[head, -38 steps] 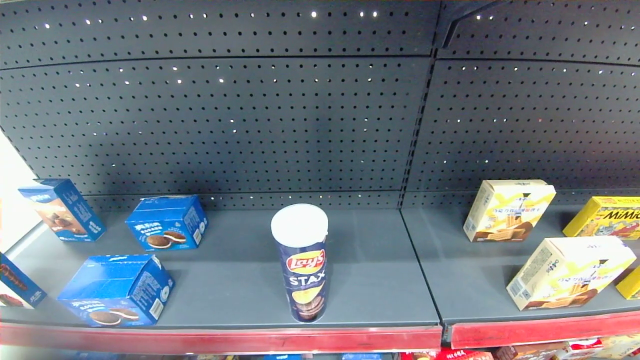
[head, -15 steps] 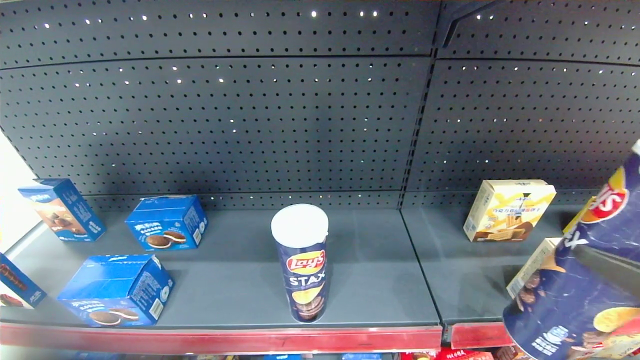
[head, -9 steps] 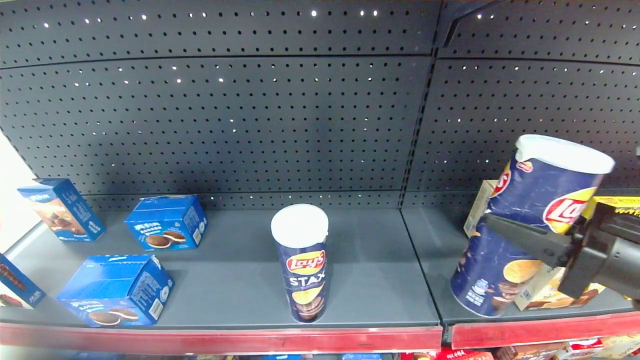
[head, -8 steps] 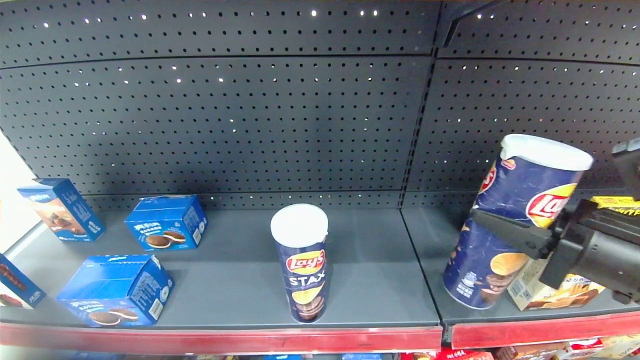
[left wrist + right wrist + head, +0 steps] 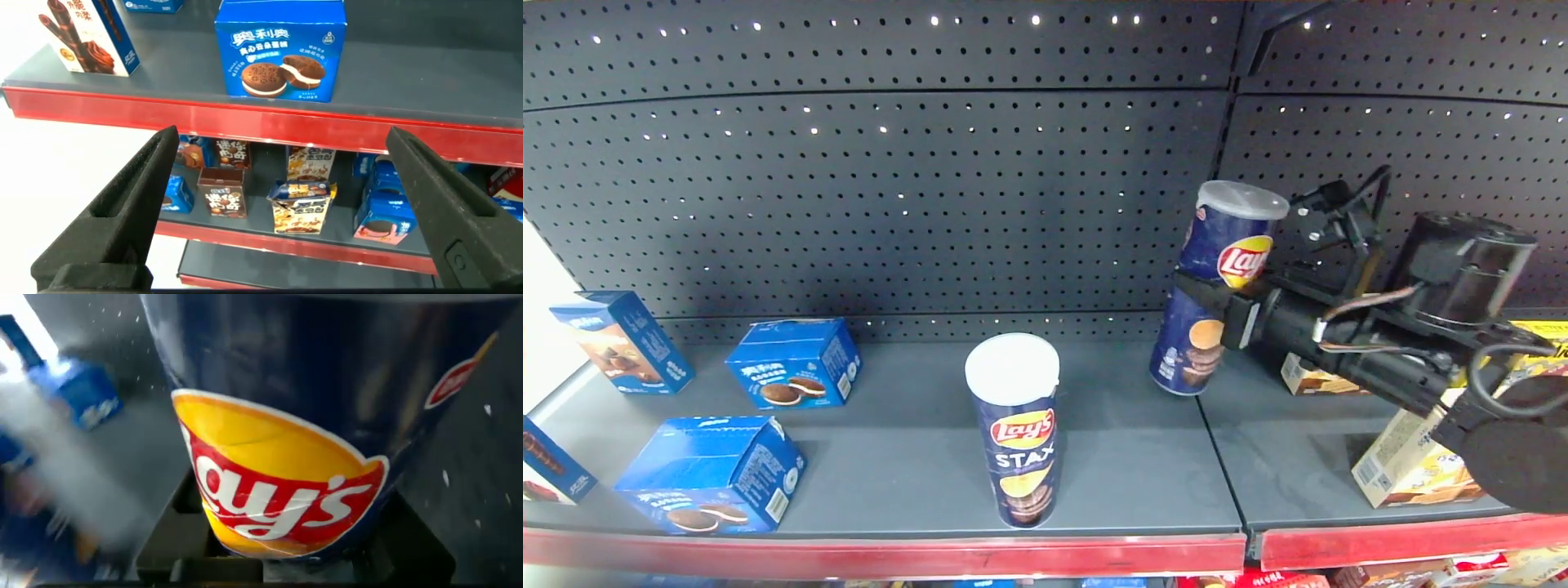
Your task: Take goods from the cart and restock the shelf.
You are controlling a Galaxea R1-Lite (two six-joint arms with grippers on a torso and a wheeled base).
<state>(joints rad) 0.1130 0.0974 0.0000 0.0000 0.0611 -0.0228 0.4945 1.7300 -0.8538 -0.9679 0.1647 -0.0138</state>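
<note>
— Starting on the left: what is your left hand [image 5: 280, 135] doing?

— My left hand is spread wide, with nothing between its fingers [image 5: 122, 220]. It sits low and level, pointed at the shelf's red front edge [image 5: 261, 118], just below a blue biscuit box [image 5: 282, 49].

— And along the shelf [image 5: 907, 457]?

— From the head camera I see blue boxes [image 5: 712, 474] at the left end. Then comes the upright chips can [image 5: 1015, 433] near the front edge, well apart from both hands.

— The other can?

— My right hand [image 5: 1205, 296] is clamped around the middle of the held chips can [image 5: 1232, 241], with one finger lying across its front. That can is tilted, its lid leaning toward the arm. Its base is low over the back of the shelf, beside the seam between the two boards. I cannot tell whether the base touches.

— Arm pose?

— My right arm [image 5: 1347, 343] comes in from the right, stretched out nearly level. In my head view it passes in front of the cream boxes [image 5: 1413, 465].
</note>
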